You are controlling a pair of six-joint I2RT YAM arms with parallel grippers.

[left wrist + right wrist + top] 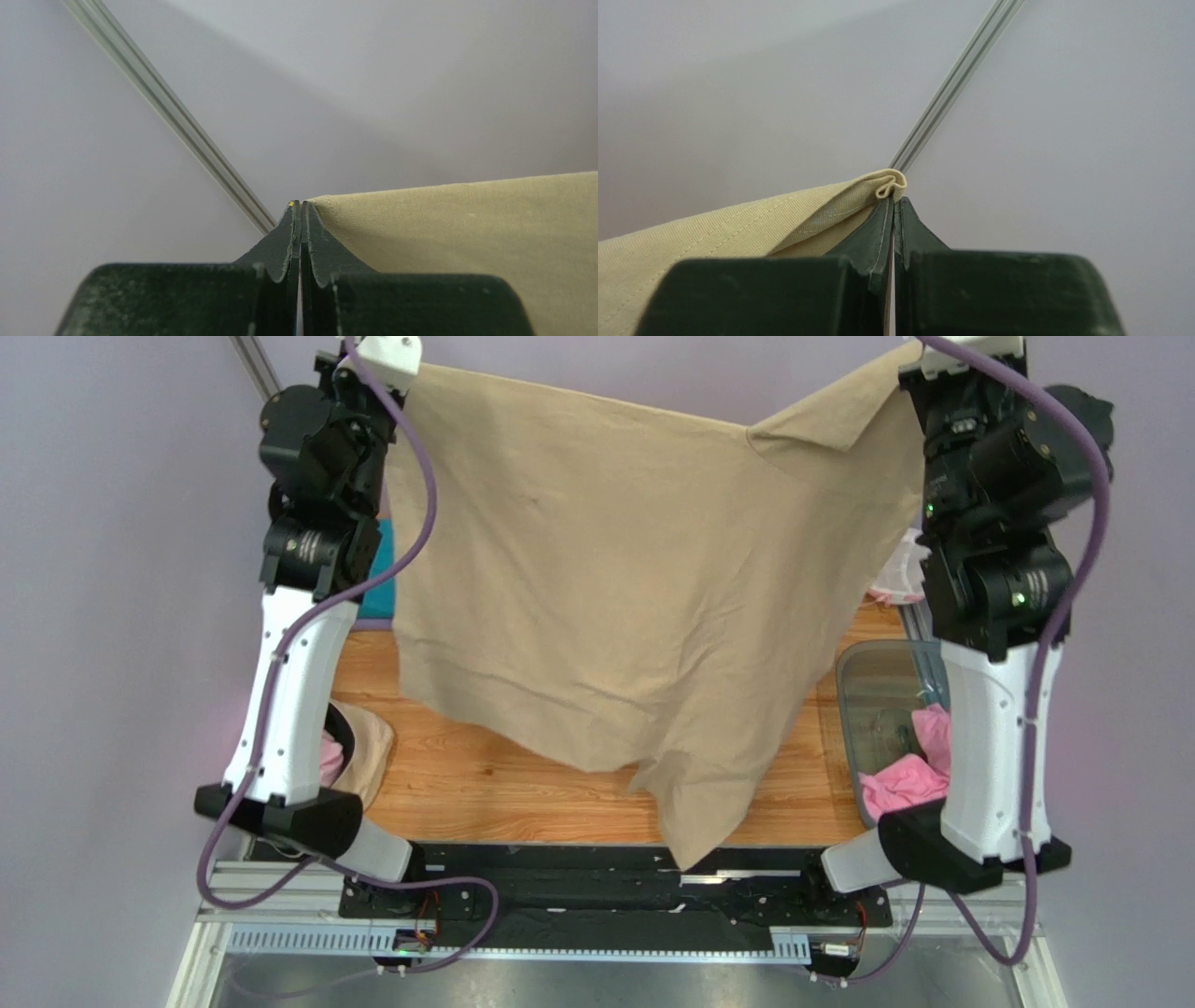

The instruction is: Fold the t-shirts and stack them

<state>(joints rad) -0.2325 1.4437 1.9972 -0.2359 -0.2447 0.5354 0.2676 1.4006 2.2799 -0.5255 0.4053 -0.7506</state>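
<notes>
- Both tools are raised. The left tool is fully closed, its jaws pinching one top corner of the tan t-shirt. The right tool is likewise closed on the opposite corner, where the fabric bunches into a small fold.
- Spread between the two tools, the tan t-shirt hangs with its upper edge taut. Its lowest tip drapes past the near edge of the table; contact with the table cannot be determined.
- At the table's right side, beside the right arm, stands the clear tub.
- Inside the tub lies a crumpled pink t-shirt.
- Behind the left arm, a strip of the teal t-shirt shows.
</notes>
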